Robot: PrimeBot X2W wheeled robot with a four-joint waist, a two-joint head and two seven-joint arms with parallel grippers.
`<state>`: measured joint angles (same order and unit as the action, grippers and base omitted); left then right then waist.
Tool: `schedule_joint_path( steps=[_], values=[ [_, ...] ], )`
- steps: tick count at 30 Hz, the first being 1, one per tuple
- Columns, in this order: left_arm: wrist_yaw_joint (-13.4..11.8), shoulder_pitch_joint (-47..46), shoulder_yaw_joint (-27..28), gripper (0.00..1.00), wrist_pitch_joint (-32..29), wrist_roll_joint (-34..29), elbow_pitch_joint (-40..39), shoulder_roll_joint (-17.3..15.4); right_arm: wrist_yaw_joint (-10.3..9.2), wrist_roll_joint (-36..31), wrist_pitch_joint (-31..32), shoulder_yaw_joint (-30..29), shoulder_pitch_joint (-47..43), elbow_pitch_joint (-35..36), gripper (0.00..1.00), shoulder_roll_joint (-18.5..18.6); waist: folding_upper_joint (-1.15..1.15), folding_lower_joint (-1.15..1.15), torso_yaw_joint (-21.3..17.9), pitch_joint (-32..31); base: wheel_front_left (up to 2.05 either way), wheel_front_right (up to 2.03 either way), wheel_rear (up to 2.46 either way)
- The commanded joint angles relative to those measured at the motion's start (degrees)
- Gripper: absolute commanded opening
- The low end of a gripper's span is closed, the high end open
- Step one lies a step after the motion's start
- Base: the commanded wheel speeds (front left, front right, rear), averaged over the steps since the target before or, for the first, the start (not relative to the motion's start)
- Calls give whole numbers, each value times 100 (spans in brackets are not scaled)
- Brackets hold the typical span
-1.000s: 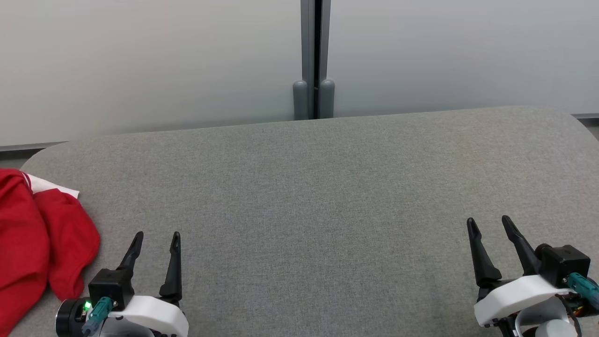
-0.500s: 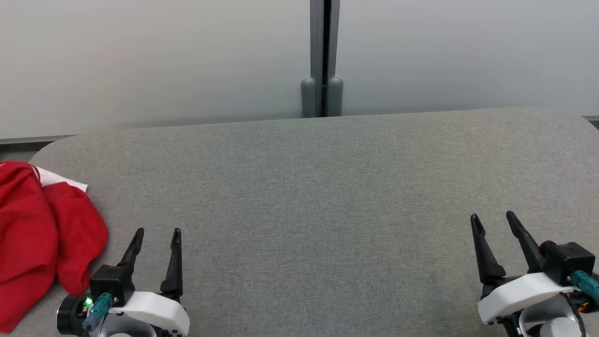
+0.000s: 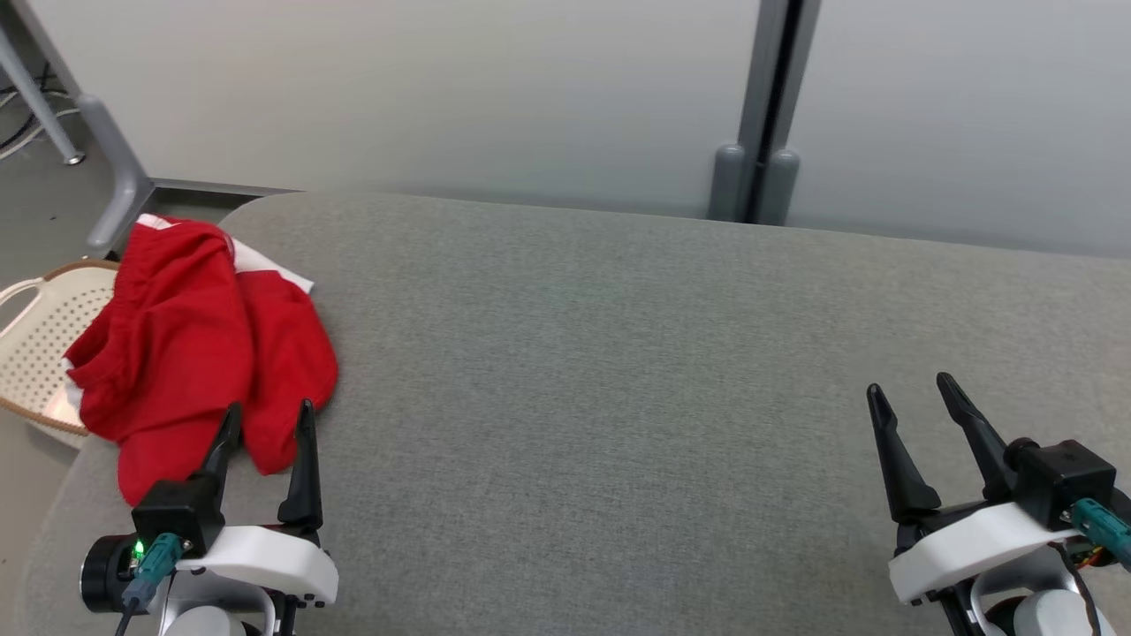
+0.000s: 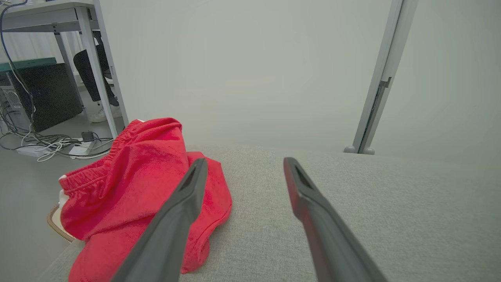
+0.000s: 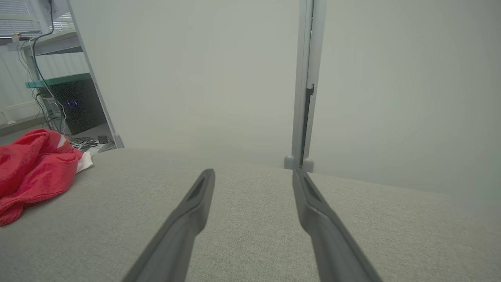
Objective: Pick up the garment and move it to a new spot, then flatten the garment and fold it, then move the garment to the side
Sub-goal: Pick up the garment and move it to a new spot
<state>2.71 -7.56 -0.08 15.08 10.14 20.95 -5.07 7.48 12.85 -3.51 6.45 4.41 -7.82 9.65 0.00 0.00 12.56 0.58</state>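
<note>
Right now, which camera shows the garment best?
The head view: nearly the whole red garment shows, at the table's left end. The left wrist view has a finger across it; the right wrist view cuts it off at its edge.

No writing can be read on anything here.

One red garment (image 3: 203, 327) at the left of the head view, one cream basket (image 3: 40, 327) at the left edge, one grey table (image 3: 618, 353), and two grippers at the bottom, the left gripper (image 3: 270, 408) and the right gripper (image 3: 909, 384).
</note>
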Motion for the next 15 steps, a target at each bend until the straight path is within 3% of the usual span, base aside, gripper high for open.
schedule_joint_path(
  steps=[1,8,15],
  values=[
    [12,-80,16,100,12,23,-23,-26,2,-60,22,7,-56,75,100,-4,0,0,364,10,0,0,0],
    [8,-22,150,100,12,46,-69,-34,2,-127,154,136,-83,289,100,-38,0,0,847,5,0,0,0],
    [-24,32,208,100,12,28,-151,10,1,-137,230,139,-106,397,100,-43,0,0,1005,31,0,0,0]
  ],
)
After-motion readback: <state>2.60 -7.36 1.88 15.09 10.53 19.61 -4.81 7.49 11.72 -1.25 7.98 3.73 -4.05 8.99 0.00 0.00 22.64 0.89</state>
